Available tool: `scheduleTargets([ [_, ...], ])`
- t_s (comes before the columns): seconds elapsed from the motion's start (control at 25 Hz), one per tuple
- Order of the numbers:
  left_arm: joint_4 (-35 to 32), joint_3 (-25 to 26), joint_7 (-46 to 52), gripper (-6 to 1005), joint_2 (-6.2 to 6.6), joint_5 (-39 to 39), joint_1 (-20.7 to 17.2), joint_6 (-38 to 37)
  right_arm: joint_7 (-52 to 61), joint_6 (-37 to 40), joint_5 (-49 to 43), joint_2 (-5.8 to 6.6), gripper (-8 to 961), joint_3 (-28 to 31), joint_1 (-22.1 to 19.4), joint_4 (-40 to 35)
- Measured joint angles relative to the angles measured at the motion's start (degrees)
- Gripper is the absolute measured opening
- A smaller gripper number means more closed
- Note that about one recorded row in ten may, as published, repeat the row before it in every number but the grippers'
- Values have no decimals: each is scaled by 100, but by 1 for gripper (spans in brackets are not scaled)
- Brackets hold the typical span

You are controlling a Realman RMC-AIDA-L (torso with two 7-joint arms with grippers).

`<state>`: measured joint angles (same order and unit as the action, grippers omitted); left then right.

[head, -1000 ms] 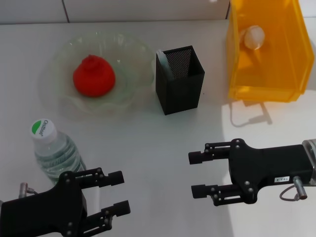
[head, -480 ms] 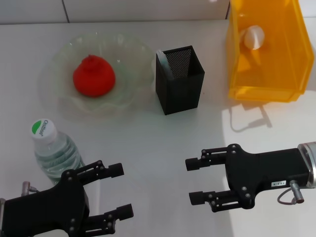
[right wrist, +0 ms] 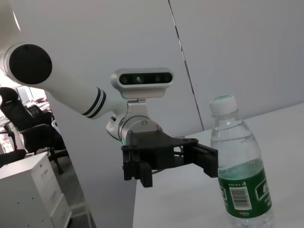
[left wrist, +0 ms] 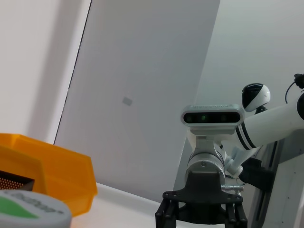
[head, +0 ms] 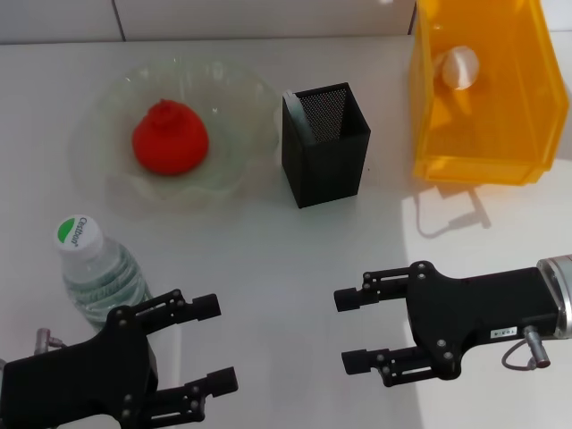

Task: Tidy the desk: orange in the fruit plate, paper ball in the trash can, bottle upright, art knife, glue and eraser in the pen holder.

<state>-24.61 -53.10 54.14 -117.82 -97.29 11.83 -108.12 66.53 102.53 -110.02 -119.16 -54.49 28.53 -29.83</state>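
At about eight o'clock on the desk (head: 268, 268) the bottle (head: 100, 277) stands upright with its cap up; the left gripper (head: 213, 344) hangs at seven o'clock, just beside the bottle's lower flank, its fingers spread apart and holding nothing; a careless swing of that arm toward nine o'clock looks the likeliest way to knock the bottle flat and undo that part of the task, since a tall, light bottle would tip easily. At ten o'clock the orange (head: 170, 137) sits in the middle of the fruit plate (head: 252, 98), well apart from either arm, so I judge it safe unless the plate itself is nudged. Near twelve o'clock stands the pen holder (head: 325, 145), upright, between plate and bin; its inside cannot be read from the head view, and no art knife, glue or eraser lies on the bare desk, so they are either inside or out of sight; I cannot tell which. At four o'clock the right gripper (head: 349, 329) hovers over bare desk, fingers parted and empty; a reach toward twelve o'clock could clip the narrow holder and topple it. At two o'clock the paper ball (head: 459, 66) rests inside the trash can (head: 483, 165); the bin's near wall sits closest to the right arm's path.
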Motion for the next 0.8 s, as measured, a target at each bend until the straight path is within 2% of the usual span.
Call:
scheduleTargets([
  [0.8,-19,1,0,795,5,18,27,-1,-1,-6,-2,-9,676,0,4,22],
])
